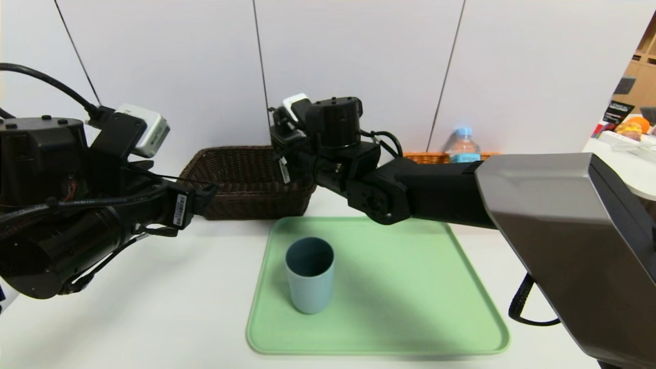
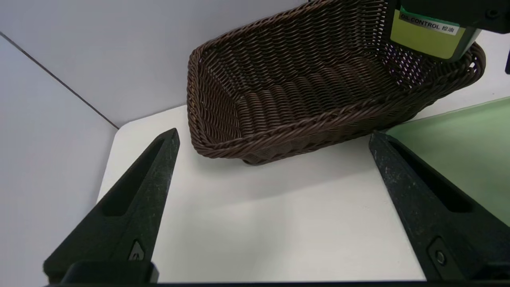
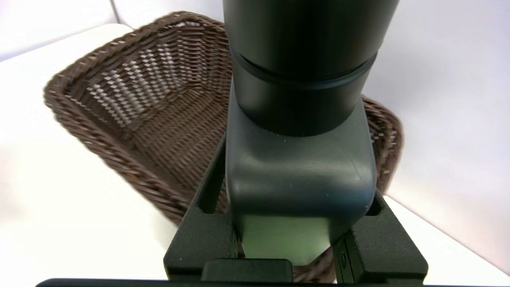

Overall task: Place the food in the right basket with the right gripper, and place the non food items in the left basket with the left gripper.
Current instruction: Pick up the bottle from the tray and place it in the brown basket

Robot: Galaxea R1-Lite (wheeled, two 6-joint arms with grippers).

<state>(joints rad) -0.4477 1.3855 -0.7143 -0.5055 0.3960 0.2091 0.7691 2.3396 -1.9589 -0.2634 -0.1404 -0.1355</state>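
Note:
My right gripper (image 3: 297,179) is shut on the black pump bottle (image 3: 299,119) with the green label (image 2: 428,36) and holds it above the right end of the dark brown left basket (image 1: 241,174). In the head view the right wrist (image 1: 333,123) hides the bottle. My left gripper (image 2: 275,135) stands open with nothing in it, just in front of the brown basket (image 2: 303,87), above the white table. The blue-grey cup (image 1: 309,274) stands upright on the green tray (image 1: 410,287). The clear water bottle (image 1: 463,146) stands in the orange right basket (image 1: 430,157), mostly hidden behind my right arm.
The white table (image 1: 154,307) runs back to a pale panelled wall (image 1: 359,51) just behind both baskets. My right forearm (image 1: 564,225) stretches across the tray's right side. A side counter with colourful items (image 1: 628,125) sits at the far right.

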